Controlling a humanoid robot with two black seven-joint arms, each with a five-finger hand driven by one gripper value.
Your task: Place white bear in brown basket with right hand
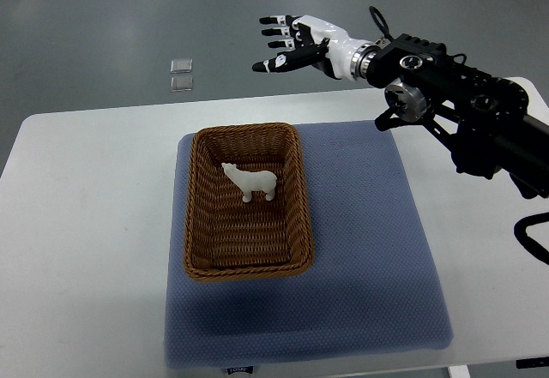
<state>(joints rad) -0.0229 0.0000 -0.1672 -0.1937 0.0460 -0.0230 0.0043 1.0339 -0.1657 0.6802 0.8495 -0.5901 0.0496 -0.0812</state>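
**White bear in basket, right hand released above far table edge**

Work surface: a white table (86, 224) carries a blue-grey mat (369, 249), which covers the centre and right-of-centre area and reaches the near edge.

Container: the brown basket (302, 215), rectangular and woven, lies on the left part of the mat with its long side running near to far. All four walls are in view.

Task object: the white bear (251, 182) lies on its side inside the brown basket, in the far half of the basket floor. Its head points left. It is clear of the basket walls on every side.

Right hand (296, 45): the arm enters from the right edge and extends toward the far left. The hand is beyond the far edge of the table, raised and well apart from the basket. The fingers (276, 31) are spread and extended, pointing left. The hand grasps nothing.

Background: two small clear square items (181, 74) lie on the grey floor beyond the table, far left of the hand.
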